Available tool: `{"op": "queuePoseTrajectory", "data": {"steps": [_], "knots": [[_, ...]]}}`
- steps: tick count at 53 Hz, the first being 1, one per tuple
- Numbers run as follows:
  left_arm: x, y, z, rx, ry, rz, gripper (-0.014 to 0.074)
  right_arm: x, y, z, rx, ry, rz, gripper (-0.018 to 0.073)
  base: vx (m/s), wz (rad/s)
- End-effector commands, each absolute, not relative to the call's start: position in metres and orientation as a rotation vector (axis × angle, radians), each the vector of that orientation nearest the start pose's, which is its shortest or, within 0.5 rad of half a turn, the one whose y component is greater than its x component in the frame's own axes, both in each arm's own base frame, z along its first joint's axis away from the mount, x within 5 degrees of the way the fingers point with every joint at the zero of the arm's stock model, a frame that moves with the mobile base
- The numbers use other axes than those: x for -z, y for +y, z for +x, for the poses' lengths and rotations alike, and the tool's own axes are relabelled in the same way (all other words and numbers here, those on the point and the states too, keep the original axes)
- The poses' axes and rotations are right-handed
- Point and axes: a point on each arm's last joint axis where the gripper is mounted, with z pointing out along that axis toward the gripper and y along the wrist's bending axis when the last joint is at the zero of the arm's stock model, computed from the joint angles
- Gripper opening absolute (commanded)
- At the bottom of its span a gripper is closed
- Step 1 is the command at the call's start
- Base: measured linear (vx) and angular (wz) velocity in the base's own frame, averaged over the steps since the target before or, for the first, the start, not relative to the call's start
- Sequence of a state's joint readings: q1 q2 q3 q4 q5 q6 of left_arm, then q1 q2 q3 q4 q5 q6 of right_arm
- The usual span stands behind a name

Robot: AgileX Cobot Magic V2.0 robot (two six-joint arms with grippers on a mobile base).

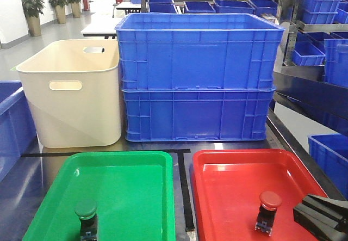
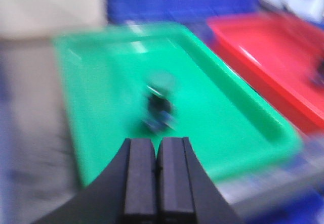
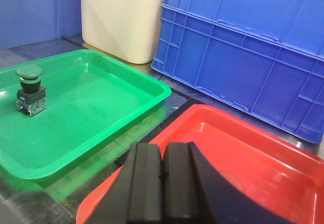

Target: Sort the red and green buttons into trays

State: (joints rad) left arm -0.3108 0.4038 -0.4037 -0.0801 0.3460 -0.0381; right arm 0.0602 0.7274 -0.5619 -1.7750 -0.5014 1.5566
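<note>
- Green button (image 1: 86, 211) stands upright inside the green tray (image 1: 136, 167).
- Red button (image 1: 269, 203) stands in the red tray (image 1: 228, 159).
- Left gripper (image 2: 156, 176) and right gripper (image 3: 162, 183): jaws pressed together, holding nothing.

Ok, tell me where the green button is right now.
The green button stands upright inside the green tray, near its front edge on the left of the front view, with the red tray to its right and the cream tub behind.
</note>
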Motion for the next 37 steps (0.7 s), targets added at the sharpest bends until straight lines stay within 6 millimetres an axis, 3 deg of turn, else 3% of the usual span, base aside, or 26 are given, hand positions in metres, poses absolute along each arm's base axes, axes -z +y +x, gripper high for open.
{"op": "queuePoseTrajectory", "data": {"steps": [1,11,19,37], "knots": [[-0.292,-0.016,0.073,0.206,1.61,0.123,-0.0006,-0.338,0.05,0.142,-0.275,1.605,-0.595,-0.0013,0.0,0.0],[-0.242,-0.001,0.05,0.019,1.531,0.024,-0.0006,-0.338,0.05,0.142,-0.275,1.605,-0.595,-0.0013,0.0,0.0],[-0.214,0.0,0.054,0.023,1.411,-0.011,-0.0006,-0.338,0.05,0.142,-0.275,1.604,-0.595,-0.0013,0.0,0.0],[-0.214,0.0,0.054,0.022,1.369,-0.01,-0.0006,-0.338,0.05,0.143,-0.269,1.605,-0.589,-0.0013,0.0,0.0]]}}
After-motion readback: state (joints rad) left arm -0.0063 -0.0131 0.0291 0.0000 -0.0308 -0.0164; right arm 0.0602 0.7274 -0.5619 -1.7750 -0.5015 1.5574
